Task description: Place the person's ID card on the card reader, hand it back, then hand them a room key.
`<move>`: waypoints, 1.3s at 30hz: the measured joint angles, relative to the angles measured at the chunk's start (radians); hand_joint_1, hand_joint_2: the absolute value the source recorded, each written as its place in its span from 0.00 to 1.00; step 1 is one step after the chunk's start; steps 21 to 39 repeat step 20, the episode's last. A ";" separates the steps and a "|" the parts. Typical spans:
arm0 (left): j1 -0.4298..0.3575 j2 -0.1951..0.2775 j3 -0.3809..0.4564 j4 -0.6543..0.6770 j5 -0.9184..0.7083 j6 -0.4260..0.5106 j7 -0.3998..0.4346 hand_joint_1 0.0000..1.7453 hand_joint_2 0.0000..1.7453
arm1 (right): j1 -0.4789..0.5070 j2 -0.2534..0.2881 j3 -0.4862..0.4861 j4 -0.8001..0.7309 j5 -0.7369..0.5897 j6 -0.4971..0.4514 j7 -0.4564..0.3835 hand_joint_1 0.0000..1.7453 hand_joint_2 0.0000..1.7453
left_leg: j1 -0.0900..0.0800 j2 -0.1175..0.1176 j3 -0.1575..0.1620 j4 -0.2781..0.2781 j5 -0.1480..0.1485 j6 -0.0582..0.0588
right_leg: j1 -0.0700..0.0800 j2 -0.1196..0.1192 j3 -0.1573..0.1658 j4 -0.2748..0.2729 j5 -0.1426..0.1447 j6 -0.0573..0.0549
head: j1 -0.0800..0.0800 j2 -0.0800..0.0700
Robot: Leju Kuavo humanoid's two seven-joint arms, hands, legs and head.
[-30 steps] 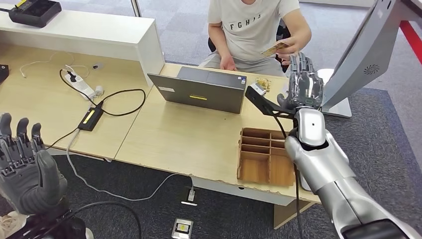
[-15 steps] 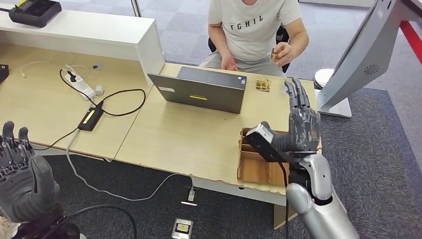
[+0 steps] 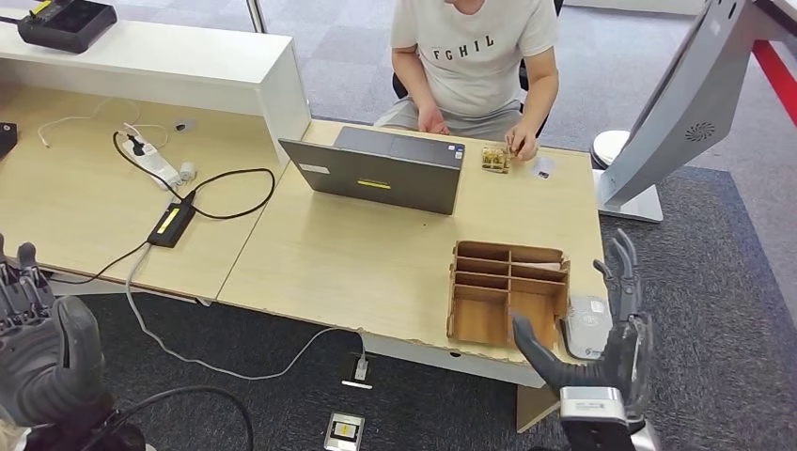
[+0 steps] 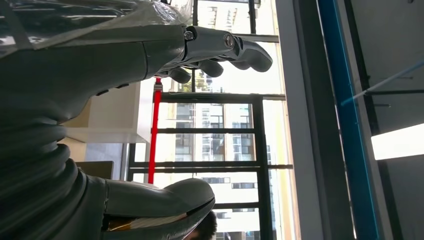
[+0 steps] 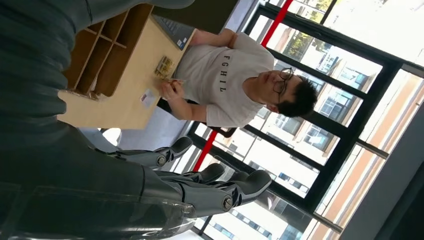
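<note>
Now right hand (image 3: 611,352) empty, just beside card reader (image 3: 587,326).

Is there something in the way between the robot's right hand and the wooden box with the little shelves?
Nothing visible is in the way. The right robot hand hangs open just off the table's near edge, and the wooden divided box sits beside it on the tabletop. Next to the box lies a grey card reader, not between them.

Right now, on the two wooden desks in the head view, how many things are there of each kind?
Grey open laptop: 1
Brown wooden divided organizer box: 1
Light grey flat card reader: 1
White power strip: 1
Black box with yellow label: 1
Small stack of gold-patterned cards: 1
Small white card: 1
Total: 7
</note>
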 joint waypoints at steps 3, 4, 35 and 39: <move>-0.008 0.014 -0.015 0.000 -0.004 0.032 0.000 0.00 1.00 | 0.023 -0.009 -0.002 -0.016 0.001 -0.012 -0.014 0.00 1.00 | 0.000 0.000 0.000 0.000 0.000 0.000 | 0.000 0.000 0.000 0.000 0.000 0.000 | 0.000 0.000; -0.011 0.019 -0.021 0.000 -0.006 0.045 0.000 0.00 1.00 | 0.026 -0.011 -0.002 -0.019 0.004 -0.013 -0.018 0.00 1.00 | 0.000 0.000 0.000 0.000 0.000 0.000 | 0.000 0.000 0.000 0.000 0.000 0.000 | 0.000 0.000; -0.013 0.036 -0.066 -0.018 -0.027 0.124 0.000 0.00 1.00 | 0.030 -0.003 -0.001 -0.023 -0.041 -0.035 -0.079 0.00 1.00 | 0.000 0.000 -0.001 0.000 0.000 0.000 | 0.000 0.000 0.000 0.000 0.000 0.000 | 0.000 0.000; -0.013 0.036 -0.066 -0.018 -0.027 0.124 0.000 0.00 1.00 | 0.030 -0.003 -0.001 -0.023 -0.041 -0.035 -0.079 0.00 1.00 | 0.000 0.000 -0.001 0.000 0.000 0.000 | 0.000 0.000 0.000 0.000 0.000 0.000 | 0.000 0.000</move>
